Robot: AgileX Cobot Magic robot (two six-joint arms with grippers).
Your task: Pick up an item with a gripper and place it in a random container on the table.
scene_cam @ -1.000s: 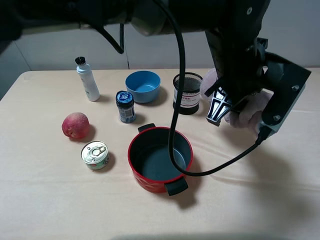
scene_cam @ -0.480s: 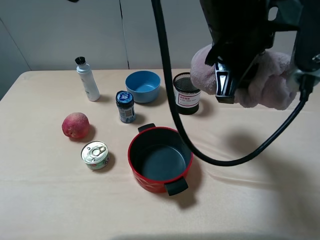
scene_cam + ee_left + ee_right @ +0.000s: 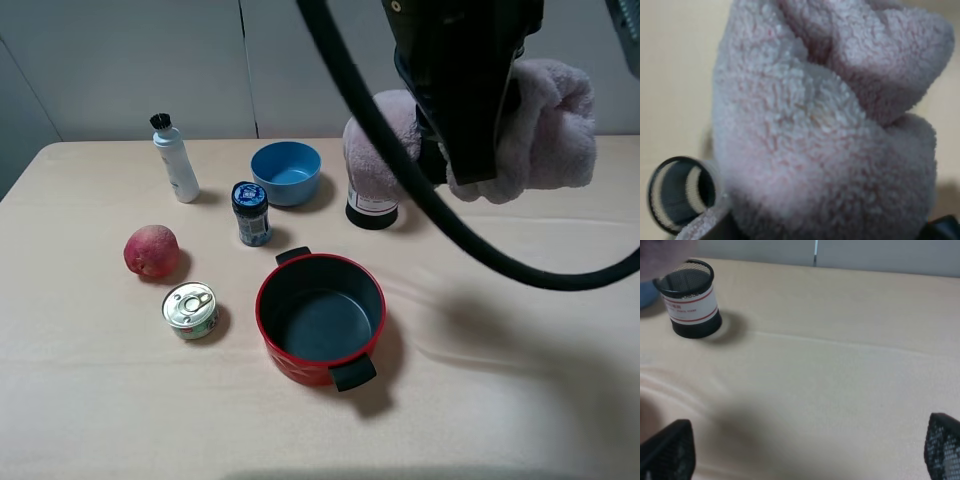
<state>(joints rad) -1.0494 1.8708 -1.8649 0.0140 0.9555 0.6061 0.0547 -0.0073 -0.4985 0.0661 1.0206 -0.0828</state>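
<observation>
The fluffy pale pink towel (image 3: 545, 125) hangs in the air, high above the table (image 3: 520, 380), at the back right. My left gripper (image 3: 468, 140) is shut on its middle; it has reached across to the right. In the left wrist view the towel (image 3: 830, 125) fills the picture and hides the fingers. The red pot (image 3: 300, 372), dark grey-blue inside and empty, stands at the table's centre front, to the front left of the towel. My right gripper (image 3: 805, 445) is open and empty above bare table; it does not show in the exterior view.
A black mesh pen cup (image 3: 372, 208) stands behind the pot, partly hidden by the towel; it also shows in the right wrist view (image 3: 690, 299). A blue bowl (image 3: 286, 172), small jar (image 3: 251, 212), white bottle (image 3: 175, 160), peach (image 3: 151, 250) and tin can (image 3: 190, 309) stand at left.
My left gripper has lifted the towel off the table, higher and a little leftward. The towel's left end now covers the top of the pen cup.
</observation>
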